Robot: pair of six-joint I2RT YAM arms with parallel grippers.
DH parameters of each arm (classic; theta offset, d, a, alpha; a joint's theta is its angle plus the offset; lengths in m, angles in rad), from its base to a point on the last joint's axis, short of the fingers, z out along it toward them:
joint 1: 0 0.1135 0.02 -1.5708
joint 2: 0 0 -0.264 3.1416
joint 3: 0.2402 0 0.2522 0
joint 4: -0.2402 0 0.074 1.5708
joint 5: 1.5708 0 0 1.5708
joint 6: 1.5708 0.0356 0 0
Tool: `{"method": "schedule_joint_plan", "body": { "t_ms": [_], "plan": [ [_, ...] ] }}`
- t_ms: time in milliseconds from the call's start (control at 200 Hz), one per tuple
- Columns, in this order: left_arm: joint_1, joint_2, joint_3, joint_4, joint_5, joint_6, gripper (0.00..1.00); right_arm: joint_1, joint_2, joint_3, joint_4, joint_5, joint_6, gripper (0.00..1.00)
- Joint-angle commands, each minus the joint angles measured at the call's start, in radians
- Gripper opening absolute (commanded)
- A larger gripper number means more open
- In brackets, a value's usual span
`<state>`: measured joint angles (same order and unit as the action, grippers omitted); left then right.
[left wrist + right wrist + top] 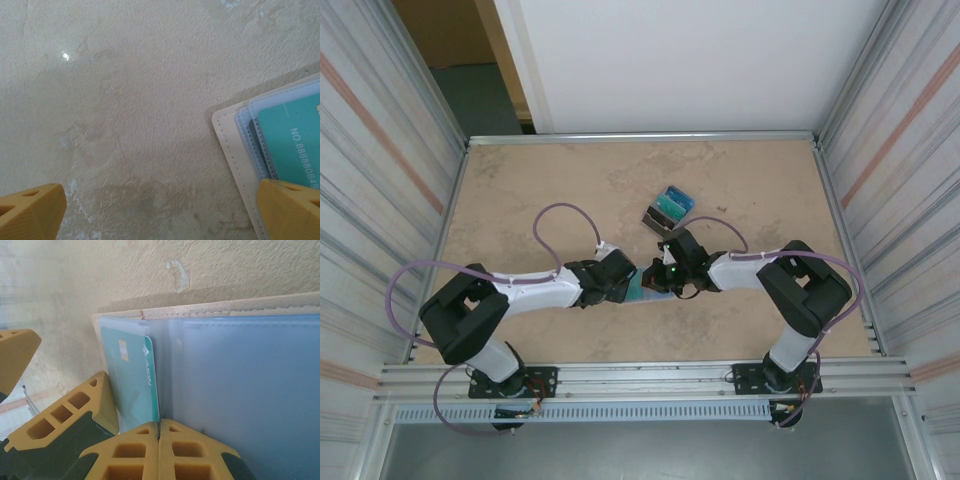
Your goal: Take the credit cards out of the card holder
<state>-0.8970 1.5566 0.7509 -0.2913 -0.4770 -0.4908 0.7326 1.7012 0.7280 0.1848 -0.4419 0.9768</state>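
Card holder (pixel 240 390) lying open on the table (pixel 520 180) between the two arms, pale blue sleeves upward; a teal credit card (pixel 132 385) sits in its end pocket; left gripper (pixel 160 205) spread wide, one finger over the holder's tan rim, apparently pinning it; right gripper (pixel 160 440) closed together at the card's lower corner, whether nipping it cannot be told; pile of cards (pixel 668 210) well behind; bare table beyond the stitched edge leaves room for withdrawal

White print on the teal credit card (pixel 292 145) before you reads "NO. 8888…", the rest cut off; its logo lettering in the right wrist view reads "AION".
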Motion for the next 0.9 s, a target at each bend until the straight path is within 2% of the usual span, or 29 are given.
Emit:
{"method": "schedule_joint_plan", "body": {
  "t_ms": [0, 371, 892],
  "plan": [
    [-0.013, 0.019, 0.019, -0.020, 0.004, 0.001, 0.99, 0.003, -0.002, -0.009, -0.016, 0.008, 0.006, 0.00],
    [-0.012, 0.017, 0.026, -0.030, -0.012, 0.009, 0.99, -0.003, -0.063, 0.000, -0.129, 0.090, -0.034, 0.00],
    [-0.013, 0.004, 0.016, -0.022, -0.026, 0.029, 0.99, -0.018, -0.097, 0.004, -0.193, 0.127, -0.067, 0.00]
  ]
}}
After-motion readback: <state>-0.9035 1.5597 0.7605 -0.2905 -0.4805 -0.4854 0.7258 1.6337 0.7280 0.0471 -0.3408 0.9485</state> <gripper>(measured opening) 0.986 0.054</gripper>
